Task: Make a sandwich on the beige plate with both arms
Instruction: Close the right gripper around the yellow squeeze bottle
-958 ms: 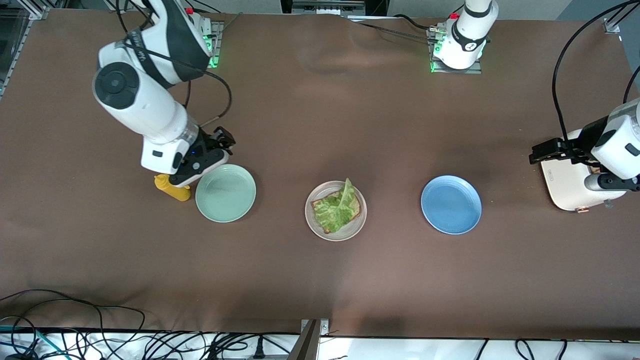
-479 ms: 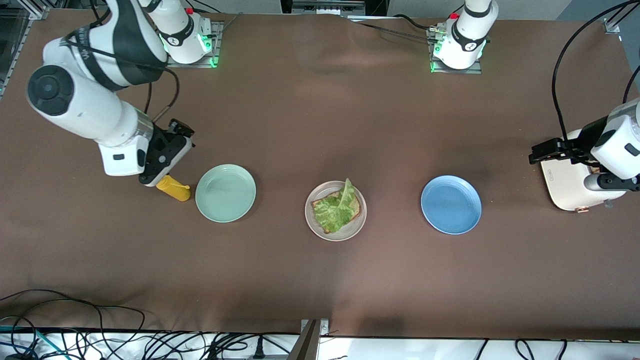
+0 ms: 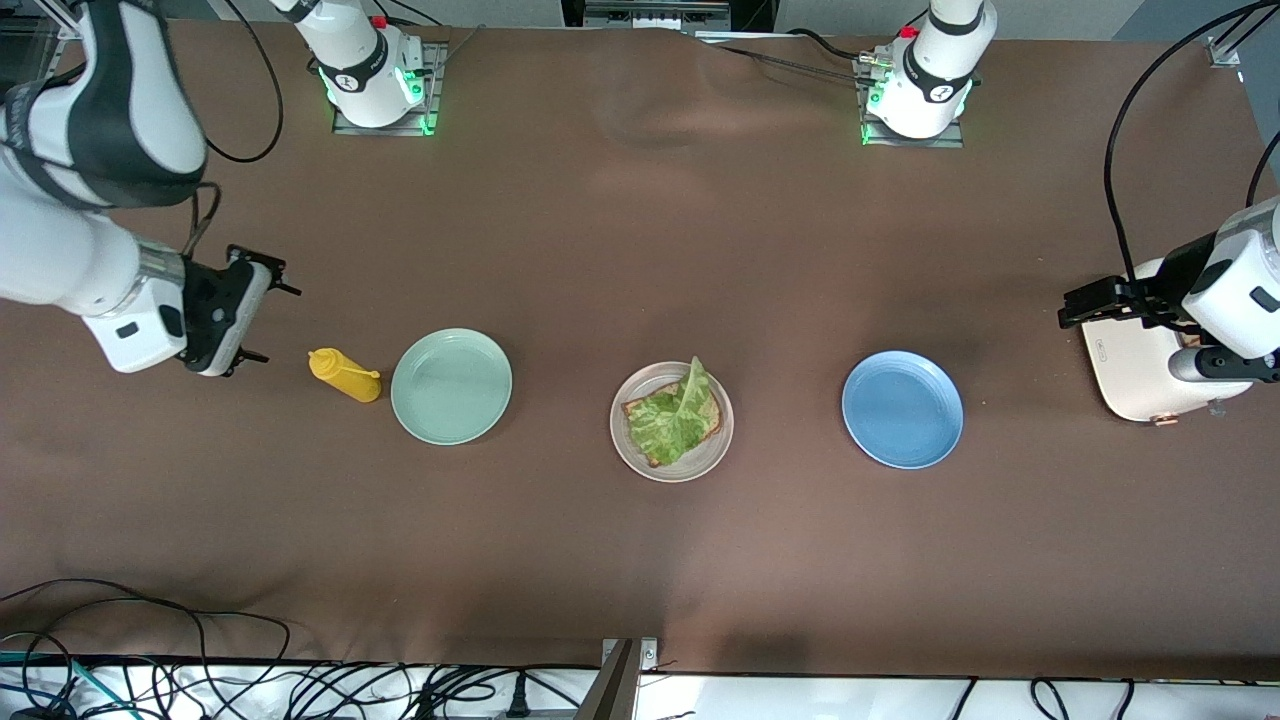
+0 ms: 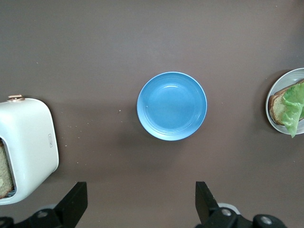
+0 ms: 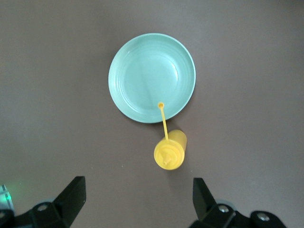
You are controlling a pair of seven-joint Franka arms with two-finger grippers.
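Observation:
The beige plate point(image 3: 622, 442) lies mid-table and carries a brown bread slice point(image 3: 640, 408) with a green lettuce leaf point(image 3: 675, 418) on top. The left wrist view shows that plate point(image 4: 269, 113) and leaf point(image 4: 293, 104) at its edge. My right gripper point(image 3: 245, 312) hangs open and empty over bare table at the right arm's end, beside a yellow bottle; its jaws point(image 5: 137, 199) stand wide apart. My left gripper point(image 3: 1092, 302) waits open and empty over the toaster's edge, its fingers point(image 4: 141, 204) spread over bare cloth.
A mint-green plate point(image 3: 451, 385) and an upright yellow squeeze bottle point(image 3: 343, 375) stand toward the right arm's end. A blue plate point(image 3: 902, 408) lies toward the left arm's end. The white toaster point(image 3: 1130, 372) there holds a bread slice point(image 4: 4, 172).
My right arm has swung away from the mint-green plate, passing over the yellow bottle toward its own end of the table. The left arm has not moved.

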